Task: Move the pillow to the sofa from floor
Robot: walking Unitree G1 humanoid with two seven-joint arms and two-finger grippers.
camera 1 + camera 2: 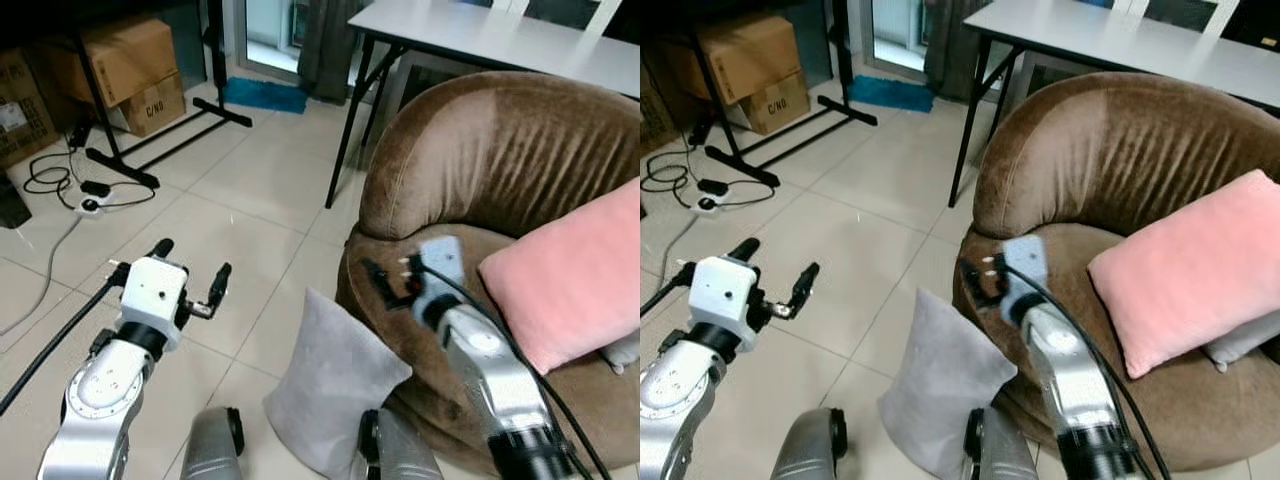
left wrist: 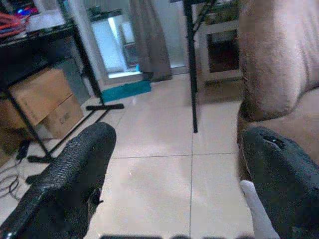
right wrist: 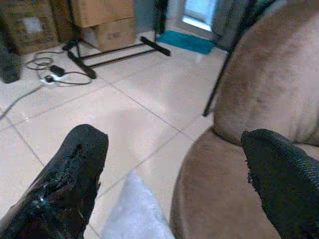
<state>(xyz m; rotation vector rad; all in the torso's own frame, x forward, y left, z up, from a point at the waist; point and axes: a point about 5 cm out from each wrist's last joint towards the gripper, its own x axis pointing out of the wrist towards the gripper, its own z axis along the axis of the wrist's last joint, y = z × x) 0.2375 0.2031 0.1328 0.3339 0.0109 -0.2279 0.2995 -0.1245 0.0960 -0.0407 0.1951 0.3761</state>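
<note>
I see the round brown velvet sofa [image 1: 500, 200] just beyond my right pincer [image 1: 385, 283], a pink cushion [image 1: 570, 275] on its seat. The grey square pillow [image 1: 330, 385] stands on the tiled floor [image 1: 250, 200] below that pincer, against the sofa's base. Both it and my left pincer [image 1: 190, 275] are spread wide, holding nothing.

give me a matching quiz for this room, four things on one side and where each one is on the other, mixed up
Things:
1. grey pillow
2. pink pillow
3. cardboard boxes
4. right hand

Places:
A. on the brown sofa's seat, leaning on its back
B. raised over the sofa's front edge, fingers open
C. on the tiled floor, leaning against the sofa's front
D. at the far left by the black stand

Pairs: 1-C, 2-A, 3-D, 4-B
</note>
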